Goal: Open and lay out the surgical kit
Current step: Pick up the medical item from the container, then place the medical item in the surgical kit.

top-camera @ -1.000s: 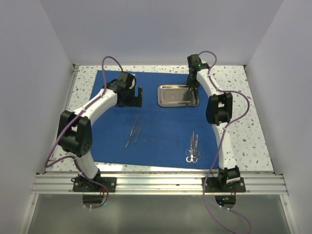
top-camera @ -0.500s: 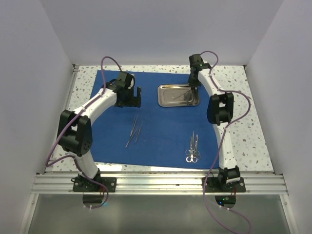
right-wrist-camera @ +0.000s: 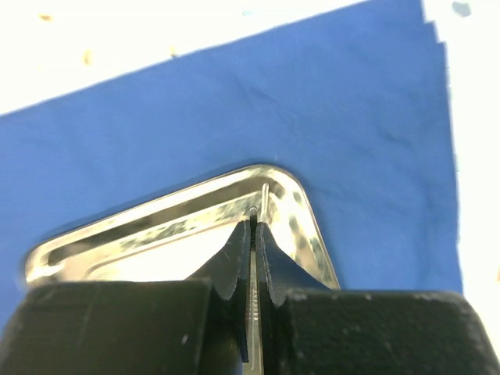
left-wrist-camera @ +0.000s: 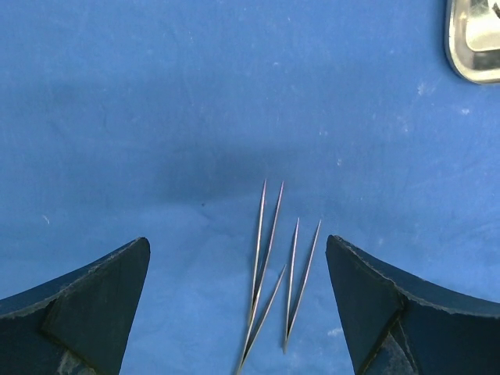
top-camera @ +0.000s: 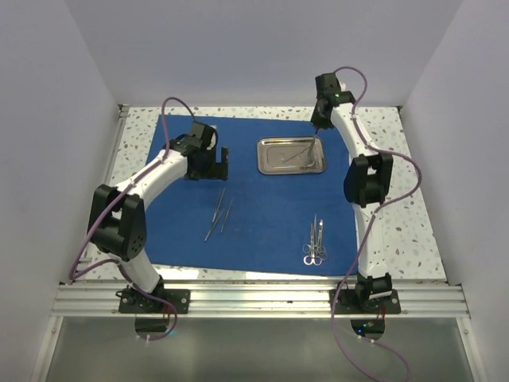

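Note:
The royal-blue drape lies spread flat on the table. The steel tray sits on its far middle, and a slim silver line shows inside it. My right gripper hangs over the tray's far right corner. In the right wrist view it is shut on a slim silver instrument above the tray. My left gripper is open and empty left of the tray. In the left wrist view it is above the tweezers. The tweezers lie mid-drape. Ring-handled forceps lie near the front right.
The speckled tabletop shows around the drape. White walls close in the left, right and back. The aluminium rail runs along the near edge. The tray's corner shows at the top right of the left wrist view.
My right gripper has risen out of the tray and moved back toward the far right corner. My left gripper has barely moved.

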{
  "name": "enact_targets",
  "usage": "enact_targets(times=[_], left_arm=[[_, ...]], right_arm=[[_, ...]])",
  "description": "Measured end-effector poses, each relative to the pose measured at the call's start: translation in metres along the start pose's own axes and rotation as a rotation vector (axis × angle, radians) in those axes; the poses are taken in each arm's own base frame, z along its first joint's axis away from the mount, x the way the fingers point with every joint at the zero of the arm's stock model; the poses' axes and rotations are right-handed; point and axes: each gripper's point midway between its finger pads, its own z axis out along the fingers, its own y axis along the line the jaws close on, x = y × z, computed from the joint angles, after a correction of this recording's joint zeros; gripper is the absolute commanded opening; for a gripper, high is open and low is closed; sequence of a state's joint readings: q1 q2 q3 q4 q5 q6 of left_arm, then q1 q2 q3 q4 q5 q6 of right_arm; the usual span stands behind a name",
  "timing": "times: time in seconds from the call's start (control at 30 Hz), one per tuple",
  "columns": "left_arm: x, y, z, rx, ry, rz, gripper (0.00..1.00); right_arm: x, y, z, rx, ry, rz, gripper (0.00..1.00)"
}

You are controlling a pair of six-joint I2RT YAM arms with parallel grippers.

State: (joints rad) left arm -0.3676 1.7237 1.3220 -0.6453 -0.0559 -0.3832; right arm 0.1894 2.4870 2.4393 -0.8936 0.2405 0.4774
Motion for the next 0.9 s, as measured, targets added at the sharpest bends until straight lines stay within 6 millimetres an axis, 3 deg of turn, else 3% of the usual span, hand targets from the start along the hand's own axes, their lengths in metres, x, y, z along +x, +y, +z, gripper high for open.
enact_targets(times=[0.2, 0.27, 0.37, 0.5, 0.73, 0.9], left_arm=[[-0.004, -0.002, -0.014, 0.023, -0.043, -0.003, 0.98], [-0.005, -0.003, -0.016, 0.03, -0.056, -0.004, 0.98], [-0.002, -0.003, -0.019, 0.037, -0.059, -0.004, 0.98], [0.002, -0.002, -0.022, 0.046, -0.062, -0.004, 0.98], [0.011, 0.0, -0.025, 0.05, -0.062, -0.004, 0.98], [0.013, 0.001, -0.028, 0.051, -0.066, -0.004, 0.98]], right_arm=[[-0.046, 0.006, -0.081, -0.075, -0.126, 0.033, 0.0], [-0.05, 0.006, -0.101, -0.091, -0.147, 0.038, 0.0], [-0.042, 0.01, -0.123, -0.112, -0.146, 0.035, 0.0], [-0.003, 0.024, -0.131, -0.132, -0.082, 0.001, 0.0], [0.117, 0.064, -0.133, -0.179, 0.113, -0.102, 0.0], [0.19, 0.07, -0.145, -0.208, 0.231, -0.139, 0.0]])
